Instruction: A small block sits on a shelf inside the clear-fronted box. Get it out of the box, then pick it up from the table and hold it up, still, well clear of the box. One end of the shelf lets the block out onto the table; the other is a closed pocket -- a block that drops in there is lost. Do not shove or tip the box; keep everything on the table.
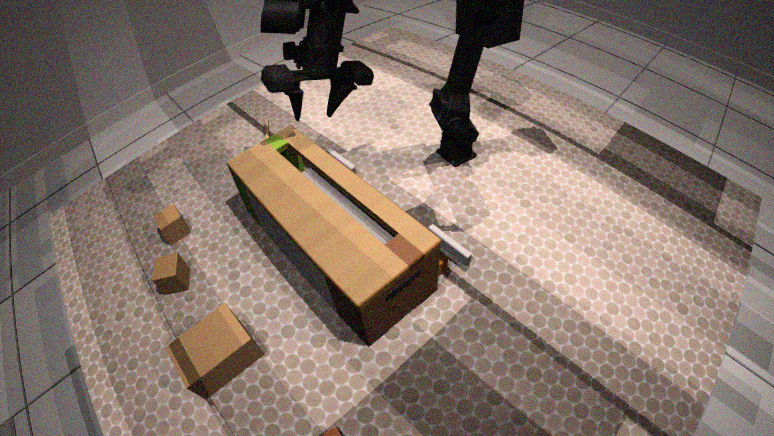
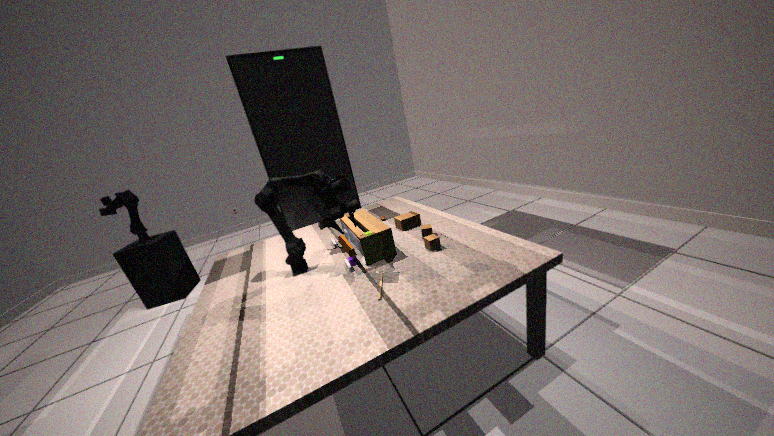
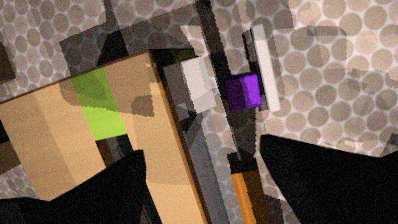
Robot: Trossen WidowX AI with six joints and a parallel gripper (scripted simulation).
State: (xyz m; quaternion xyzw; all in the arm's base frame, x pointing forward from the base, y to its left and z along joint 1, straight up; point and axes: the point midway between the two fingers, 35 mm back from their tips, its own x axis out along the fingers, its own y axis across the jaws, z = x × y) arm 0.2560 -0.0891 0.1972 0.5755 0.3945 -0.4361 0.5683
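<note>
Pale round spots cover the table, with bands of shadow across it and grey walls behind. On it, just outside the long side of the wooden box, near its green-marked end, sits what looks to be the small block, a purple cube. From the wrist, it shows beyond the fingertips, in the gap's line but closer to the right-hand side of the picture, not between the pads. A white bar lies beside the cube, on its side away from the box.

Up above, the black gripper has its jaws well spread, with nothing pinched. Its arm stands on the same side of the box as the cube.

Farther along that side is an orange piece, and another white bar is near the box's far end. A thin stick is off the green-marked end. Across the box from the arm sit two little wooden blocks and a bigger one.
</note>
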